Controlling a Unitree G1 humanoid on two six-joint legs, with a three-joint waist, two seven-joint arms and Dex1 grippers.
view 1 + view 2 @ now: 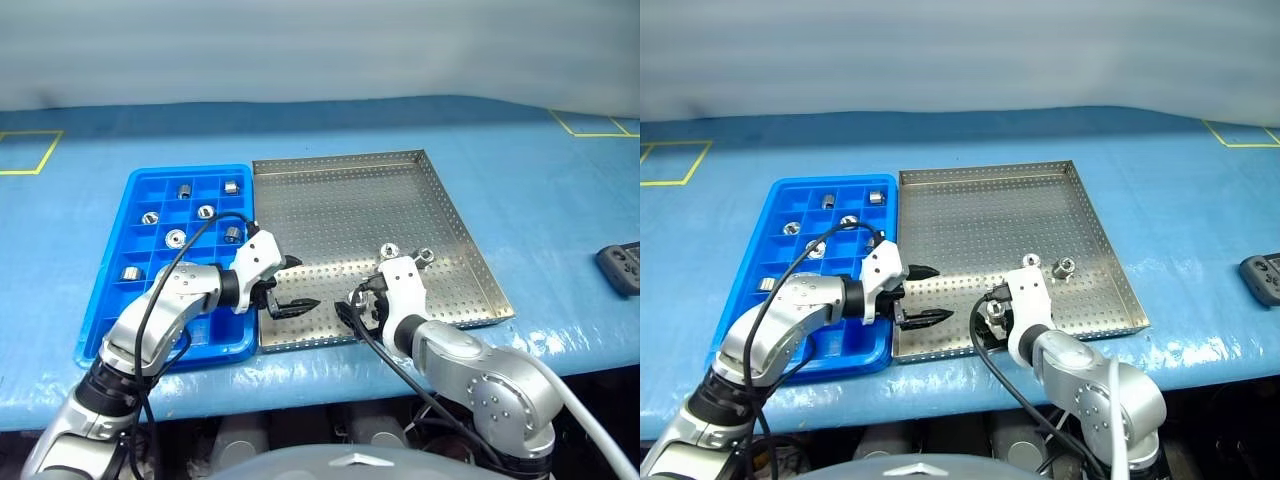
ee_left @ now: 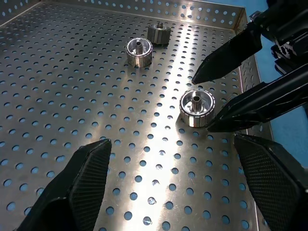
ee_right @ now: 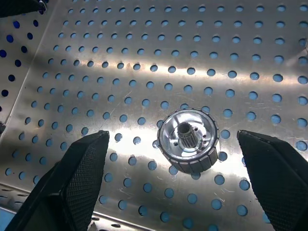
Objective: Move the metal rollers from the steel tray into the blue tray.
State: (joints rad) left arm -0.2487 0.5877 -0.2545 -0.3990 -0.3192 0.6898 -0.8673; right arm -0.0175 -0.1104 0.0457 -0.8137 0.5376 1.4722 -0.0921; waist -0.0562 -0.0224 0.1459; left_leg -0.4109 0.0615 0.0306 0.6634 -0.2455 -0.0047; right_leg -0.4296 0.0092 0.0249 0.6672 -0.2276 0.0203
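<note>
Right gripper (image 3: 180, 185) spread above a small ribbed silver metal roller (image 3: 188, 141) near the perforated steel tray's front rim (image 1: 400, 338); left gripper (image 1: 925, 295) spread, empty. Pick step; next needs descent, then closure.

Right two-finger black gripper (image 3: 175, 187) above perforated steel tray (image 1: 400, 190), near front rim; small silver metal roller (image 3: 188, 141) on floor between its spread fingers. Two rollers (image 2: 147, 45) beyond it. Blue compartment tray (image 1: 120, 300) to its left, touching steel tray.
</note>
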